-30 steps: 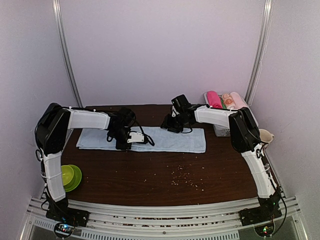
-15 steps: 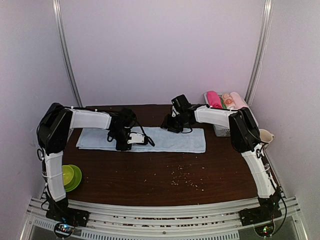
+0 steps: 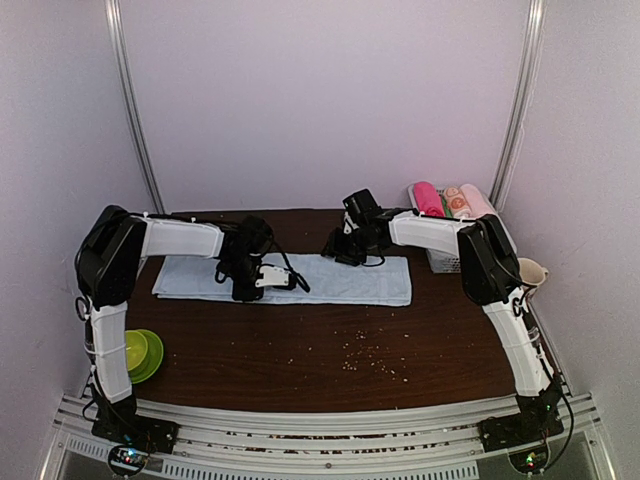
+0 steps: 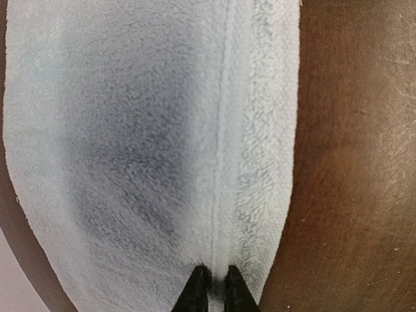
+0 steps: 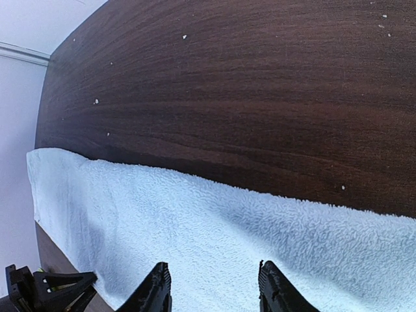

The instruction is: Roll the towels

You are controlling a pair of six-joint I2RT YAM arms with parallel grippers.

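Note:
A pale light blue towel (image 3: 330, 281) lies flat as a long folded strip across the table's far half. My left gripper (image 3: 243, 290) is low over its left-middle part. In the left wrist view its fingertips (image 4: 198, 289) stand a narrow gap apart on the towel (image 4: 130, 162), beside a seam, and the cloth is not lifted. My right gripper (image 3: 345, 255) hovers at the towel's far edge. It is about half open, with only flat towel (image 5: 195, 227) under it. A magenta-pink towel (image 3: 428, 198) sits rolled in the basket.
A white basket (image 3: 443, 262) holding pink and peach rolls stands at the back right, with a cream jug (image 3: 531, 270) beside it. A green bowl (image 3: 141, 353) sits at the front left. Crumbs (image 3: 365, 355) are scattered on the dark wooden table (image 3: 300, 350).
The left gripper's jaws have parted a little over the towel. Both arms and the towel stay where they were.

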